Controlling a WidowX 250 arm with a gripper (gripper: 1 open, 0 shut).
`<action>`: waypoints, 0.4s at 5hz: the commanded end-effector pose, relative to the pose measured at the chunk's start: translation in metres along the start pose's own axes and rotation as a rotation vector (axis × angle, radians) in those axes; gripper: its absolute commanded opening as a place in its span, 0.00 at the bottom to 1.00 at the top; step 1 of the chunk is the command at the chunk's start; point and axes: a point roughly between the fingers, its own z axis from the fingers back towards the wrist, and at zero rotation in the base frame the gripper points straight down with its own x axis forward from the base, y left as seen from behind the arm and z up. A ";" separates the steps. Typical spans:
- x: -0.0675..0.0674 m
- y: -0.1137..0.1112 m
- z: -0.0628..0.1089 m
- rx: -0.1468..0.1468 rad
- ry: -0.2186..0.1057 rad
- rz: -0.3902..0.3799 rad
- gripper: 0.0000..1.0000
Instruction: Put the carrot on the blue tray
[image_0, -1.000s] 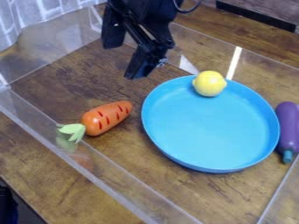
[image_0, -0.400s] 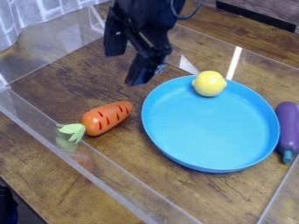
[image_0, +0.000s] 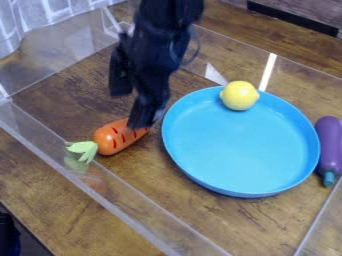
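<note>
The carrot (image_0: 118, 138) is orange with dark grooves and lies on the wooden table, its pale green top pointing toward the front left. My gripper (image_0: 131, 105) hangs just above the carrot's narrow right end, pointing steeply down. It is open, with nothing between its dark fingers (image_0: 144, 112). The lower finger looks very near the carrot, and I cannot tell whether it touches. The blue tray (image_0: 247, 148) is a wide round dish just right of the carrot.
A yellow round fruit (image_0: 239, 95) rests at the tray's back rim. A purple eggplant (image_0: 329, 146) lies along the tray's right side. Clear plastic walls (image_0: 54, 120) fence the table on the left and front. A white stick (image_0: 267, 72) stands behind the fruit.
The gripper has dropped and shifted toward the front left, from above the tray's back-left rim to just over the carrot. It stayed open. Carrot, tray and fruit have not moved.
</note>
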 end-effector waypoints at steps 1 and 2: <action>-0.006 0.002 -0.019 0.010 -0.045 -0.014 1.00; -0.012 -0.003 -0.040 0.012 -0.035 -0.036 1.00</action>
